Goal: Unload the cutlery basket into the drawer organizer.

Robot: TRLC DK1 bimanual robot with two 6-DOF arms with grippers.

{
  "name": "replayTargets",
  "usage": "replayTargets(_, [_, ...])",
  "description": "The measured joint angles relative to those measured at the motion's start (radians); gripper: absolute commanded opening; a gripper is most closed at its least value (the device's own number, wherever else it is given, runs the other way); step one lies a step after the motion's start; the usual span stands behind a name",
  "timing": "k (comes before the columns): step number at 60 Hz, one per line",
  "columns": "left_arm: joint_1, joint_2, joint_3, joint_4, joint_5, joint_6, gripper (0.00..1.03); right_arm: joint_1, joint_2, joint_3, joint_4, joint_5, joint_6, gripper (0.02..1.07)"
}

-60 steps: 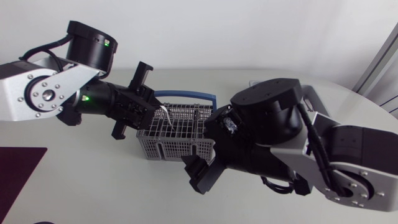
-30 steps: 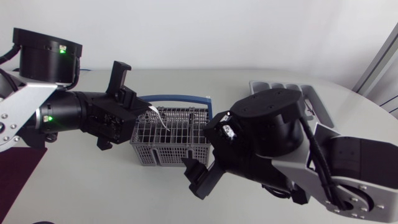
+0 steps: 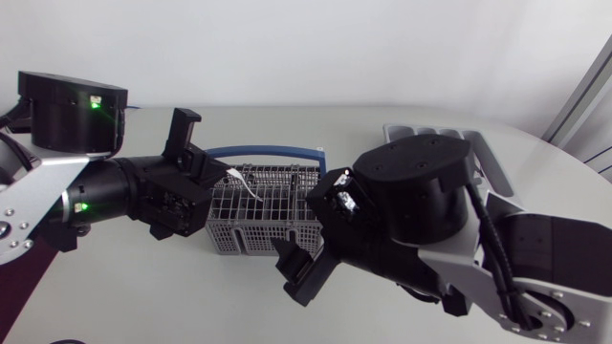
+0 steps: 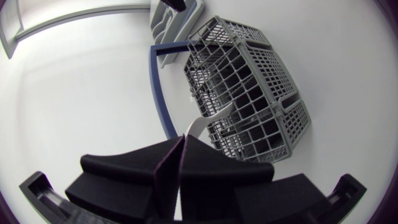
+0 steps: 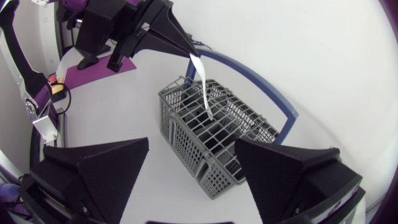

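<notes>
Two arms meet over the grey plastic lattice cutlery basket point(image 3: 263, 205), which stands on your white bench point(image 3: 143, 287) near its middle. Its curved blue handle point(image 3: 268, 150) stands raised along its back edge. Your left end effector point(image 4: 185, 140) is closed tight, its two black wedge fingers pinching one end of a thin white plastic utensil point(image 5: 202, 87). The utensil slants away from the fingertips, and its far end sits at the basket's open top. You cannot tell whether that end is inside a cell.

Your right end effector point(image 5: 193, 149) is spread wide with nothing between its fingers. In the right wrist view the basket lies just ahead of the gap. From overhead, the right arm's bulk covers the basket's right side.

The grey compartmented drawer organizer point(image 3: 421, 131) lies well apart from the basket, partly hidden behind the right arm.
</notes>
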Motion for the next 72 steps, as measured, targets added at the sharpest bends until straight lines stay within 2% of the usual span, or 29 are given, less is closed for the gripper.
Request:
replayTargets(13, [-0.013, 0.008, 0.030, -0.038, -0.014, 0.000, 0.21, 0.025, 0.064, 0.000, 0.050, 0.000, -0.027, 1.01])
replayTargets(25, [-0.032, 0.053, 0.074, -0.107, -0.078, -0.009, 0.20, 0.027, 0.113, 0.000, 0.075, 0.000, -0.035, 1.01])
replayTargets(47, [-0.124, 0.188, 0.266, -0.286, -0.237, -0.160, 0.20, 0.027, 0.121, 0.000, 0.087, 0.000, -0.039, 1.01])
replayTargets(72, [-0.171, 0.293, 0.407, -0.422, -0.311, -0.238, 0.20, 0.027, 0.121, 0.000, 0.100, 0.000, -0.039, 1.01])
